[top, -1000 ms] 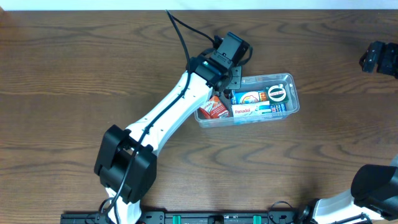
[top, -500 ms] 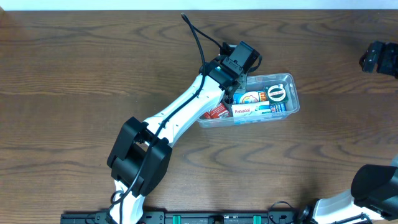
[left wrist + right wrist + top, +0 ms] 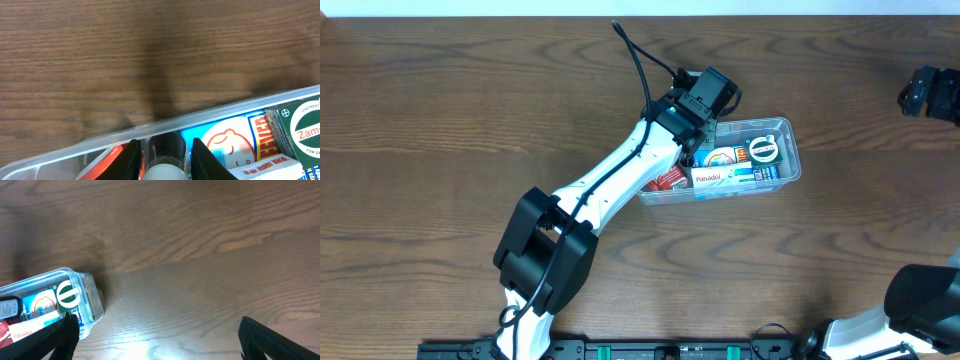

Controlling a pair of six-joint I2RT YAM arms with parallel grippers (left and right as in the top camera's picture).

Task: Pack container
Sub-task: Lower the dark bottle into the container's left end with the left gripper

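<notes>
The container [image 3: 792, 158], a clear shallow tub, lies right of the table's centre and holds several medicine packs: a Panadol box [image 3: 720, 177], a red packet [image 3: 670, 179] and a square green-and-white box [image 3: 764, 150]. My left gripper [image 3: 692, 152] reaches down into the tub's left part. In the left wrist view the left gripper [image 3: 165, 161] is shut on a small dark bottle [image 3: 168, 148] with a white ribbed cap, just inside the container's rim [image 3: 225, 107], between the red packet [image 3: 107, 160] and a blue fever-patch pack [image 3: 230, 142]. My right gripper [image 3: 160, 342] hangs open over bare wood, right of the container [image 3: 85, 297].
My right gripper hangs at the far right edge of the overhead view. The right arm's base [image 3: 920, 300] shows at the bottom right corner. Wood surface surrounds the tub on all sides.
Over the past second my left arm swung a little to the right, carrying its gripper further along the tub. It has held still for the last half second. The right arm has not moved.
</notes>
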